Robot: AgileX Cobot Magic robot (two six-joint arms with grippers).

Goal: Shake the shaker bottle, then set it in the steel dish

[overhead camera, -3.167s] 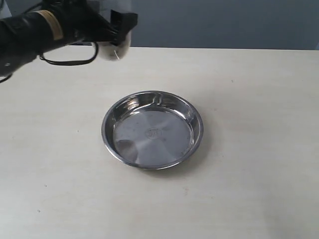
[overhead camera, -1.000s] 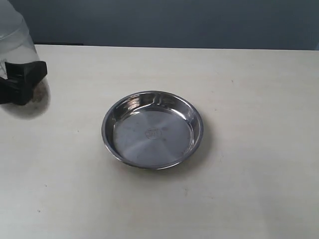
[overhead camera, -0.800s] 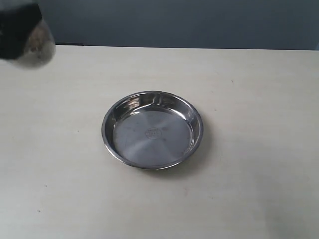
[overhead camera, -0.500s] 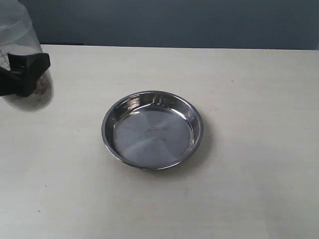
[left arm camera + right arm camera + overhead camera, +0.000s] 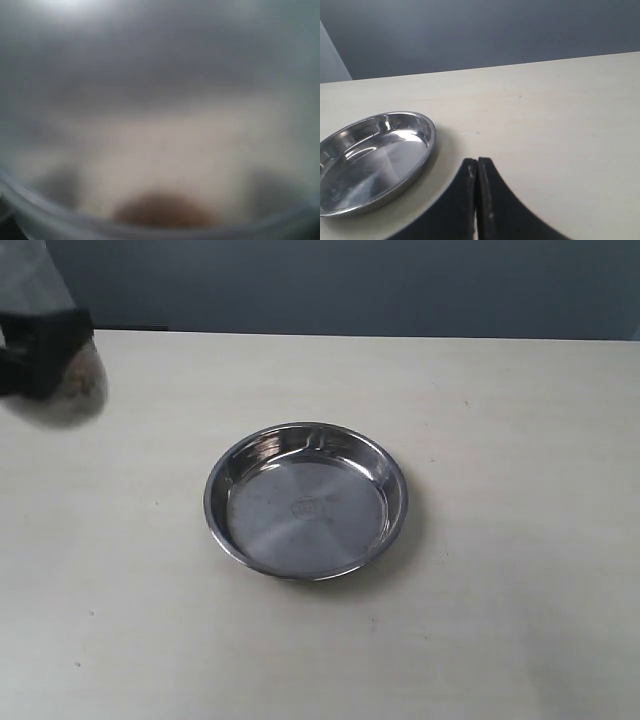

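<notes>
The shaker bottle [image 5: 70, 385], clear frosted plastic with brown granules at its lower end, hangs blurred in the air at the far left edge of the exterior view. My left gripper [image 5: 35, 355] is shut on the bottle, its black fingers wrapped round the body. The left wrist view is filled by the blurred bottle [image 5: 160, 150] with brown granules low in it. The steel dish [image 5: 306, 500] sits empty in the middle of the table, well right of the bottle. My right gripper [image 5: 477, 162] is shut with nothing in it, beside the steel dish [image 5: 370, 160].
The pale table [image 5: 500, 590] stretches all round the dish. A dark grey wall [image 5: 400, 280] stands behind the table's far edge.
The bottle in my left gripper has bobbed up and down at the far left; it now sits slightly higher than half a second ago. The dish has not moved.
</notes>
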